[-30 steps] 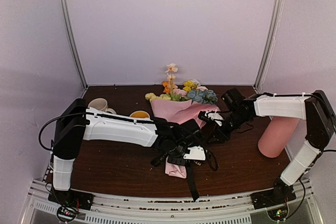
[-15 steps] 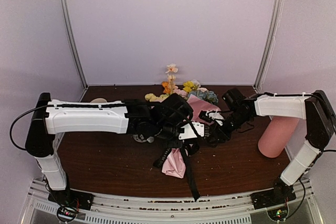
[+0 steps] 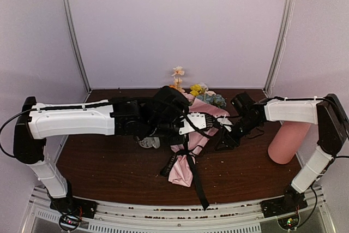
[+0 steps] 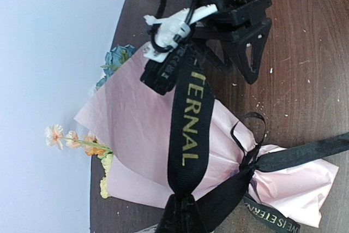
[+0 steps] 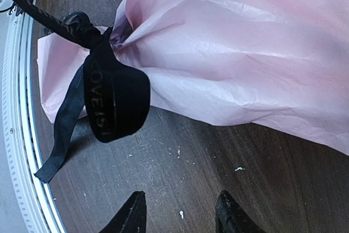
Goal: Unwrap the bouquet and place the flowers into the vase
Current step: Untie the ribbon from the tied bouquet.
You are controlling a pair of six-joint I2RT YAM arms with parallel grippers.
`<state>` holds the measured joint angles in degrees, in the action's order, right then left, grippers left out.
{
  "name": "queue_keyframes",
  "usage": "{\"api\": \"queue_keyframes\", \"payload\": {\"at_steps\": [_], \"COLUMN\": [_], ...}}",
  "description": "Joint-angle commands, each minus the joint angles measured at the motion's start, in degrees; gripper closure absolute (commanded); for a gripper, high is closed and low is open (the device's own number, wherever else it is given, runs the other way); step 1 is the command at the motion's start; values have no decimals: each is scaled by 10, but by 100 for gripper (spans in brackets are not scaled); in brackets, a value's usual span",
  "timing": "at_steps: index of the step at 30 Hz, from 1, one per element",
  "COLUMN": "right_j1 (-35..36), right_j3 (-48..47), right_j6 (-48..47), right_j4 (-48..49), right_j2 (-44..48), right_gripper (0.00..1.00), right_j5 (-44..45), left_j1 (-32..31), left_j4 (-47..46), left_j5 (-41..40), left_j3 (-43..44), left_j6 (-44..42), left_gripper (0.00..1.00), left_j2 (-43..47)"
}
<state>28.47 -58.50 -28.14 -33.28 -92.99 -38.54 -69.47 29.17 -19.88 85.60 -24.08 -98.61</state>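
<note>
The bouquet point(image 3: 183, 168) lies across the table's middle in pink tissue paper point(image 4: 136, 129), tied with a black printed ribbon point(image 4: 188, 118). Its flowers point(image 3: 196, 89) point to the back wall. My left gripper point(image 4: 185, 211) is shut on a strand of the ribbon and holds it taut above the paper. Another strand point(image 3: 199, 189) trails toward the front edge. My right gripper point(image 5: 180, 214) stands open just over the bare wood beside the wrapped stems, a ribbon loop point(image 5: 114, 102) ahead of it, nothing between its fingers. The pink vase point(image 3: 289, 140) is at the right, by the right arm.
A white mug point(image 3: 148, 143) peeks out under my left forearm. The left arm spans the table's left half at mid height. White crumbs dot the dark wood point(image 5: 180, 151). Metal rails run along the front edge point(image 3: 163, 214).
My left arm has risen and moved slightly toward the back with the ribbon in its grip, pulling the strand taut and dragging the wrapped end. The right arm has not moved.
</note>
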Motion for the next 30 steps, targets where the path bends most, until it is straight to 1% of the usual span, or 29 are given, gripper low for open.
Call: {"api": "queue_keyframes", "payload": {"at_steps": [1,17,30], "right_j1": [-3,-3,-3], "right_j3": [5,6,5], "right_j6": [-5,-6,-9], "right_j4": [-4,-4,-6], "right_j2": [15,17,14], "right_gripper": [55,55,55], "right_j5": [-9,-12,-10], "left_j1": [3,3,3], "left_j4": [-37,-47,-60], "left_j5": [-20,-52,-56], "left_j3": [18,33,66], "left_j6": [13,8,6], "left_gripper": [100,100,100], "left_j2": [50,118,166]}}
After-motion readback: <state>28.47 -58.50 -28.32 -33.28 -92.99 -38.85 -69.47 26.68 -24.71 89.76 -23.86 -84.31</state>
